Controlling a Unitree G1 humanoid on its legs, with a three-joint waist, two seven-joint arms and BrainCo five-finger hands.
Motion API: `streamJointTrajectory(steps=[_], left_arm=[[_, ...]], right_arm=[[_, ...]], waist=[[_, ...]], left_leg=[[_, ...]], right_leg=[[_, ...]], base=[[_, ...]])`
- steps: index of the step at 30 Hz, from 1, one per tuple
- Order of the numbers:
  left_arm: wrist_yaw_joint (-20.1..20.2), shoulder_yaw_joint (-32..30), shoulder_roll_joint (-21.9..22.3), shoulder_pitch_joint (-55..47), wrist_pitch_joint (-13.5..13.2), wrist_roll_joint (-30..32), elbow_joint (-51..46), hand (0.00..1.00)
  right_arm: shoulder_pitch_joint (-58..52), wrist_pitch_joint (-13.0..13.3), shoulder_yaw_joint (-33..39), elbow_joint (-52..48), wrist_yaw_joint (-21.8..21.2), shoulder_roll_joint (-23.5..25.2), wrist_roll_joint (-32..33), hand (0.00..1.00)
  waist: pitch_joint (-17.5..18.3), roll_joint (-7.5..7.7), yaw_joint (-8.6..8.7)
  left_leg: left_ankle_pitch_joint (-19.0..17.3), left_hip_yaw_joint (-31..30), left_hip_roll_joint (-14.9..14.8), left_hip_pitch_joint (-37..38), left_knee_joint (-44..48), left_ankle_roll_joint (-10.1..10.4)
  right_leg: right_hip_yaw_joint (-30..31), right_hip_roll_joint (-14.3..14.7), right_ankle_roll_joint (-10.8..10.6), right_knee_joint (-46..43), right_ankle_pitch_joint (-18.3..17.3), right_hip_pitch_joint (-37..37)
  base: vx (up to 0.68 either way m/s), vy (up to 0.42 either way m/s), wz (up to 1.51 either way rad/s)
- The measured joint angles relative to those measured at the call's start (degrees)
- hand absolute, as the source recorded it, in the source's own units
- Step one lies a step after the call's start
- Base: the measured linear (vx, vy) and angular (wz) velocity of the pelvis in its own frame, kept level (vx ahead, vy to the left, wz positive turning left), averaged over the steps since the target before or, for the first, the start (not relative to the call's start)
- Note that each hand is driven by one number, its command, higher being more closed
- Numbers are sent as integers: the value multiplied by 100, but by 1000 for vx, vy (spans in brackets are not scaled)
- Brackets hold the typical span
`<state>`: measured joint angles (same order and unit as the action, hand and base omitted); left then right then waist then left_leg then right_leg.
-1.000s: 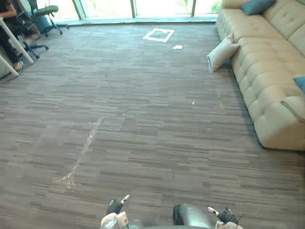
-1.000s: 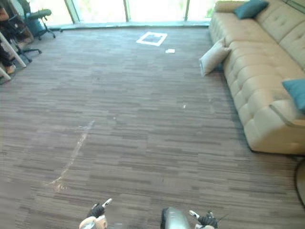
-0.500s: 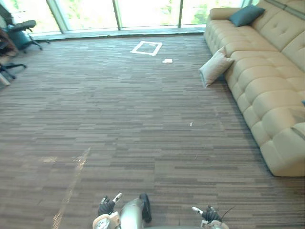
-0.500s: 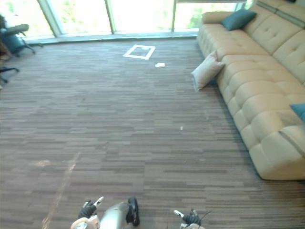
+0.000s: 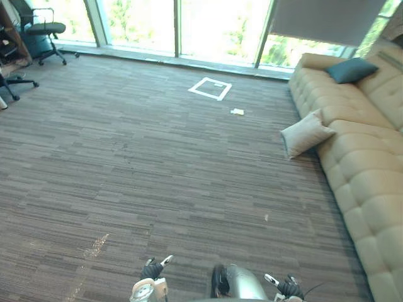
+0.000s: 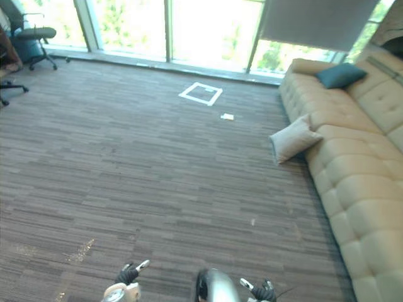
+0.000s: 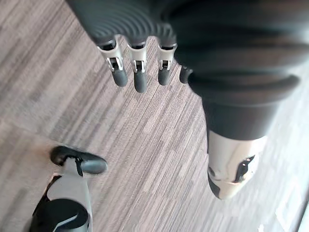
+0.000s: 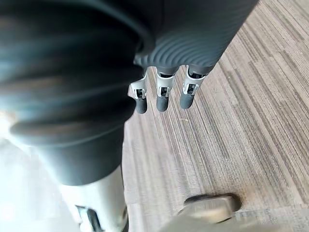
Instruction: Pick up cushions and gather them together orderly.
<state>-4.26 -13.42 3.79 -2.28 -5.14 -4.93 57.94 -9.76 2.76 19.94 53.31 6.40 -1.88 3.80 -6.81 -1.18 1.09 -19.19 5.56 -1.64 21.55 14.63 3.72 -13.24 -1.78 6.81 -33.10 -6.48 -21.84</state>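
A beige cushion [image 5: 305, 133] leans on the floor against the front of the long tan sofa [image 5: 365, 170] at the right. A teal cushion [image 5: 350, 69] lies on the sofa's far seat by the armrest. My left hand [image 7: 138, 67] hangs low near the bottom edge of the eye views [image 5: 152, 270], fingers relaxed and holding nothing. My right hand [image 8: 161, 94] hangs likewise at the lower right [image 5: 286, 287], open and empty. Both hands are far from the cushions.
Grey striped carpet spreads across the room. A white taped square [image 5: 210, 88] and a small white scrap [image 5: 237, 112] lie near the windows. Office chairs [image 5: 39, 31] stand at the far left.
The camera has swung and tilted up, so the windows and the sofa's far end now show. Both hands stay hanging low and empty.
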Motion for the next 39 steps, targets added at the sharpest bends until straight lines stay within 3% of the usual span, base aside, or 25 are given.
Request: streamJointTrajectory(steps=[1,2,3,4,5,7,9,10,11,14,15,16,17,18,20,21,24,27,30,32,33,35,37,38,39], left_arm=[[-8,-92,28,122,28,40,-2,0],[-9,-284,16,57,51,49,-20,0],[-12,-428,-14,-47,44,56,-136,0],[1,-544,15,-61,52,112,-219,0],[-17,-527,-46,-84,55,122,-257,0],[-12,-452,-180,-217,33,130,-408,0],[-8,-410,-295,-338,-52,84,-550,0],[-8,-385,-294,-337,-72,79,-547,0],[-13,-324,-276,-312,-93,29,-546,0],[-42,-234,-254,-314,-194,-71,-547,0],[-41,-235,-255,-322,-199,-86,-550,0],[-19,-283,-317,-337,-210,-137,-533,0],[-26,-291,-456,-332,-213,-132,-493,0],[-31,-291,-498,-332,-210,-122,-464,0],[-52,-290,-679,-259,-163,-20,-241,0],[-68,-258,-693,-174,-91,43,-106,0],[-74,0,-676,-149,-67,47,-29,0],[-59,98,-553,-29,-64,46,21,0],[-56,107,-447,5,-67,96,112,0],[-47,98,-425,-57,-60,144,132,0],[-38,80,-339,-55,-59,161,121,0],[-30,-74,-235,20,-58,256,102,0],[-31,-314,-89,29,-60,265,-17,0],[-37,-352,-89,-62,-62,262,-67,0],[-35,-343,-129,-95,-62,260,-149,0]], right_arm=[[54,2,-44,-16,-15,-47,-73,0],[74,-12,-54,-73,-30,-106,-146,0],[-4,-17,-122,-101,-17,-87,-144,0],[68,-29,-170,-42,6,-284,-141,0],[97,-52,-230,-1,39,-279,-136,0],[120,-71,-331,18,50,-206,-125,0],[167,-55,-611,-7,42,-146,-126,0],[236,-56,-639,-10,41,-144,-125,0],[304,-60,-660,-9,36,-72,-127,0],[243,-71,-673,-4,12,97,-164,0],[223,-70,-671,-20,10,101,-156,0],[130,-68,-687,-37,-8,188,-158,0],[99,-76,-689,-28,-4,291,-158,0],[62,-71,-692,-28,-9,327,-160,0],[21,-23,-674,-73,-40,442,-161,0],[39,3,-660,-92,-67,417,-160,0],[16,60,-666,-249,-78,402,-161,0],[97,81,-656,-258,-76,355,-150,0],[221,78,-651,-231,-77,277,-149,0],[271,83,-663,-233,-77,271,-145,0],[311,70,-681,-208,-80,190,-156,0],[325,70,-665,-173,-84,140,-146,0],[374,60,-703,-185,-82,4,-145,0],[407,45,-719,-127,-77,-60,-141,0],[426,2,-708,-36,-57,-63,-126,0]], waist=[[-199,3,51],[-174,-183,20],[-148,-98,5],[-310,-462,-48],[-399,-341,-118],[-381,-138,-183],[-311,83,-294],[-307,81,-305],[-305,80,-384],[-258,50,-462],[-235,54,-483],[-51,192,-648],[63,465,-602],[113,541,-575],[136,703,-426],[97,671,-410],[49,540,-399],[34,476,-294],[16,363,-181],[21,324,-64],[-5,175,-50],[5,87,-54],[-132,-169,-90],[-173,-223,-147],[-217,-210,-152]], left_leg=[[423,-30,13,-269,900,14],[1361,1,-193,-1025,2763,110],[1902,1,-242,-1391,3567,242],[1604,60,-806,-2172,5269,10],[1350,90,-877,-2522,5615,-78],[1059,247,-918,-2986,5491,-70],[686,529,-952,-3772,4283,-23],[642,549,-925,-3862,3836,5],[674,492,-709,-4010,2367,51],[1164,243,-471,-4177,654,35],[1202,232,-474,-4194,618,-1],[1670,335,-416,-4189,1199,-94],[1358,622,-313,-4094,1412,-198],[1261,684,-275,-4051,1456,-238],[661,928,-179,-3612,1590,-354],[442,984,-179,-3156,1478,-371],[243,1152,-230,-2068,762,-386],[236,1289,-239,-1208,-53,-353],[126,1416,-225,-701,-486,-110],[71,1336,-207,-401,-561,6],[105,1167,-371,-396,-181,61],[333,911,-566,-921,1193,168],[1536,573,-877,-1813,3326,51],[1607,577,-1097,-2166,4195,37],[1341,629,-1222,-2519,4824,6]], right_leg=[[-135,-158,156,-623,-133,-49],[-95,299,-174,-37,-366,262],[-25,414,328,455,-408,519],[200,884,415,570,-687,1181],[374,942,438,709,-817,1590],[686,936,445,1093,-857,2166],[1259,868,320,1846,-912,3036],[1411,861,292,1951,-927,3199],[1799,742,84,2130,-1047,3608],[2445,519,-278,2111,-1287,4107],[2517,485,-331,2070,-1365,4139],[2979,289,-537,1214,-1805,4052],[3059,100,-610,379,-1794,3745],[3058,61,-678,30,-1718,3582],[2902,5,-1327,-2131,-728,2580],[2612,-22,-1349,-2739,-896,2164],[1776,-34,-1084,-2689,-1299,1440],[982,-17,-941,-1168,-1381,799],[557,-6,-781,537,-734,471],[492,20,-476,805,114,478],[411,36,-292,655,34,586],[363,124,-278,683,-213,845],[503,317,-191,993,-379,1391],[699,446,-114,1186,-467,1697],[923,492,-59,1376,-607,2162]], base=[[864,-293,15],[593,-300,-3],[826,-330,-59],[640,-148,-77],[719,-110,-95],[511,-81,-71],[814,-49,-102],[837,72,-124],[575,121,-94],[855,317,-128],[959,433,-185],[828,373,-158],[827,362,-146],[463,217,-60],[671,348,-63],[622,325,-58],[541,217,-44],[419,106,0],[485,45,3],[604,-41,22],[620,-99,30],[634,-195,12],[522,-145,-43],[593,-7,-93],[679,-13,-103]])
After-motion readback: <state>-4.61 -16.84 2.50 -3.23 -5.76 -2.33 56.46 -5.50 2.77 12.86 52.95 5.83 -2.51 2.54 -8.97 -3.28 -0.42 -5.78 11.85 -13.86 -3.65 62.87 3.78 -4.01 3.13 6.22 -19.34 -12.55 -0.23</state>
